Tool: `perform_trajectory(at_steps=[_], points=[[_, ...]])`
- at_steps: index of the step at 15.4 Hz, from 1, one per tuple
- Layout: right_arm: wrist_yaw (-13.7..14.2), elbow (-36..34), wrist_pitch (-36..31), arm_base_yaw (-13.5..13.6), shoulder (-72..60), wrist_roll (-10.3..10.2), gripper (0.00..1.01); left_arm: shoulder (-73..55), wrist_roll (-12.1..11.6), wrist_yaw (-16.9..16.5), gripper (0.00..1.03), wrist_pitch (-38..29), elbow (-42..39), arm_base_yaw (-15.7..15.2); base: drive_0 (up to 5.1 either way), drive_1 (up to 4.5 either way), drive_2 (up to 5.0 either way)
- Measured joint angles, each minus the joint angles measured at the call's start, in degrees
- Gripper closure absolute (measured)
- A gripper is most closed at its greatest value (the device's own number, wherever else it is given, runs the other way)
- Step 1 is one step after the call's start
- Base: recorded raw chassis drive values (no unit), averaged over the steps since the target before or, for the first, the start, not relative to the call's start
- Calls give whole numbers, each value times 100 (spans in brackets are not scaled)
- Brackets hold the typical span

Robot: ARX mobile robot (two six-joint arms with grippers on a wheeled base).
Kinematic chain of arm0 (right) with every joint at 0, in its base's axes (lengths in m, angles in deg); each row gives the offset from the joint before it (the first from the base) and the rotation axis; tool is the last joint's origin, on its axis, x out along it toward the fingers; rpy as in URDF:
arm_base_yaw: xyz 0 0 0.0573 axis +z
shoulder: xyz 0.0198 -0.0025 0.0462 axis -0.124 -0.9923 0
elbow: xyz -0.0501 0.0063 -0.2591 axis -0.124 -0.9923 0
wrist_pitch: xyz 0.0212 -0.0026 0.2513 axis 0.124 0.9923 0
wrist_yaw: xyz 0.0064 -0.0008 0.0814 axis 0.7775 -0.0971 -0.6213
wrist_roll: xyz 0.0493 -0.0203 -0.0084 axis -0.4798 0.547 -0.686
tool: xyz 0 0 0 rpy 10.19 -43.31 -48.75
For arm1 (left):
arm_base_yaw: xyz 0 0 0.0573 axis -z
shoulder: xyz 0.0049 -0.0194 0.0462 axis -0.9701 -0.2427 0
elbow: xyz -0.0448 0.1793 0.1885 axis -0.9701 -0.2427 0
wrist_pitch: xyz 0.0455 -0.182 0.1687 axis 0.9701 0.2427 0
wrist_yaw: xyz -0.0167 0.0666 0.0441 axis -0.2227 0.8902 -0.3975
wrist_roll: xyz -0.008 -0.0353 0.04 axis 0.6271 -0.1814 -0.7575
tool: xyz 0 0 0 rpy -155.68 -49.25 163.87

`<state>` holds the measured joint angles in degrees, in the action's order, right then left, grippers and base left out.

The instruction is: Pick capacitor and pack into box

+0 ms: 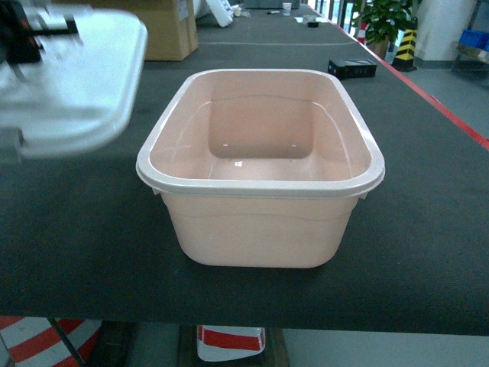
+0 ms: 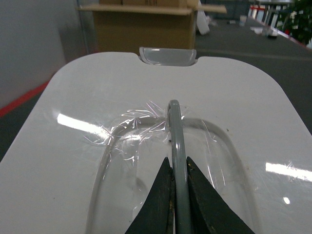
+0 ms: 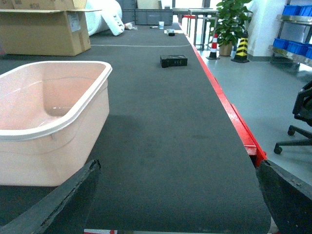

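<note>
Left gripper: you're pinching the lid handle, held left of the box.
Right gripper: spread wide; bare table to its red edge.

We are seeing the box standing open in the middle of the table, its mouth unobstructed from above. At ten o'clock from the box, the white lid is hanging above the table, with the left tool clamped on its grey handle; it is blocking the upper-left approach but is not covering the box. At three o'clock the table is lying bare out to its red edge. At one o'clock a small black case is lying well apart. At eleven o'clock a cardboard carton is standing far back.
</note>
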<state>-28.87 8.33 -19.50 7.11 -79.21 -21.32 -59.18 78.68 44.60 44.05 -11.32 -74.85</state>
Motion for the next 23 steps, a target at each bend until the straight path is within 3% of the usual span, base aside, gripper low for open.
perform_trajectory(at_steps=[2, 3, 4, 5, 6, 7, 9, 14, 23], points=[[-2, 0, 2, 0, 0, 0, 3, 603, 98, 205, 101, 444, 225, 339, 0, 0, 0], [-2, 0, 0, 0, 0, 0, 3, 767, 122, 374, 101, 649, 339, 728, 0, 0, 0], [0, 0, 2, 0, 0, 0, 3, 748, 144, 608, 101, 833, 446, 1384, 0, 0, 0], [-2, 0, 2, 0, 0, 0, 3, 619, 201, 885, 101, 901, 481, 1840, 0, 0, 0], [0, 0, 0, 0, 0, 0, 3, 444, 332, 1134, 101, 955, 546, 2253, 0, 0, 0], [0, 0, 2, 0, 0, 0, 3, 249, 459, 1379, 101, 966, 658, 2590, 0, 0, 0], [0, 0, 2, 0, 0, 0, 3, -96, 697, 1700, 101, 1152, 981, 2957, 0, 0, 0], [-2, 0, 2, 0, 0, 0, 3, -951, 1279, 2090, 101, 1698, 1572, 3174, 0, 0, 0], [-2, 0, 2, 0, 0, 0, 3, -1414, 1438, 2092, 101, 2094, 1958, 3220, 0, 0, 0]])
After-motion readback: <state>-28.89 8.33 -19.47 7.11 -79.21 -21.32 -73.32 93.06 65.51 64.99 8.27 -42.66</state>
